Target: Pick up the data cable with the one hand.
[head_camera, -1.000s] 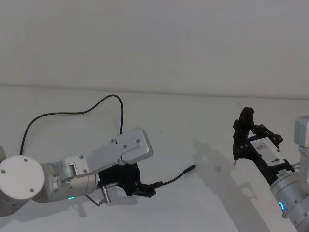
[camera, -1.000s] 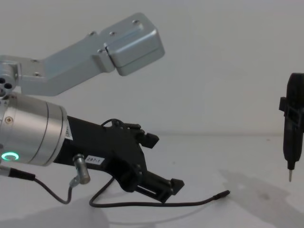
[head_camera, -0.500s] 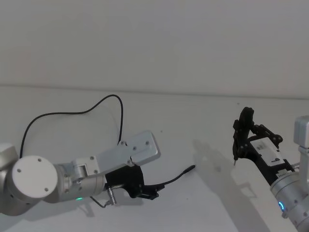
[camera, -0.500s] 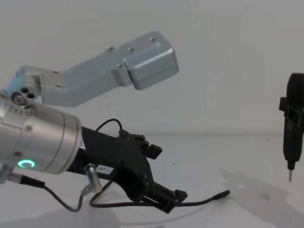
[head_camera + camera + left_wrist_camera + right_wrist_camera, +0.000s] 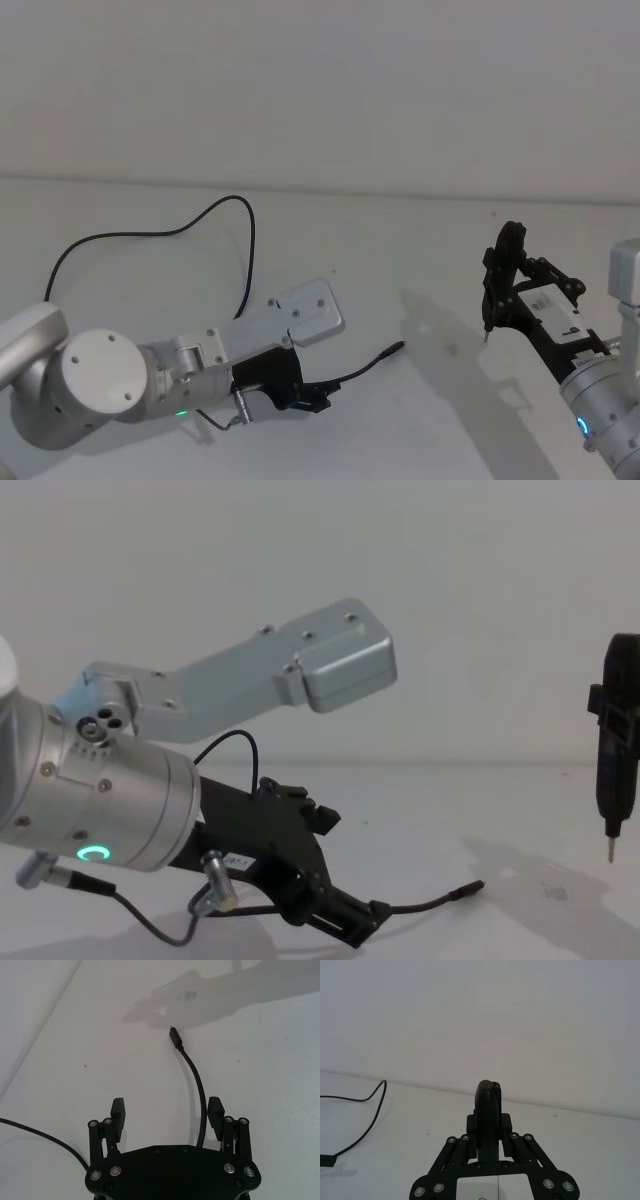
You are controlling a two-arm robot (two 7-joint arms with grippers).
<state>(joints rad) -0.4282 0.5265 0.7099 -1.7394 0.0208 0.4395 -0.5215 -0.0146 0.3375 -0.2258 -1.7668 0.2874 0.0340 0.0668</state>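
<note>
The data cable [image 5: 250,240] is a thin black cord that loops across the white table and ends in a slim plug [image 5: 392,349]. My left gripper [image 5: 318,395] sits low over the table just behind that plug, open. In the left wrist view the cable [image 5: 199,1085] runs between the two fingers of the left gripper [image 5: 166,1112], close to one fingertip [image 5: 215,1110] and untouched. The chest view shows the left gripper [image 5: 355,925] almost on the table, with the plug [image 5: 468,889] lying just beyond it. My right gripper [image 5: 510,290] is off to the right, shut on a slim dark tool [image 5: 488,1105].
A short grey wire with a silver connector [image 5: 215,875] hangs from the left wrist. The tool's pin tip [image 5: 611,855] points down above the table on the right. Bare white table [image 5: 430,250] lies between the two arms, with a plain wall behind.
My left arm has swung forward and down, bringing the open gripper lower over the cable. The cable and the right arm have not moved.
</note>
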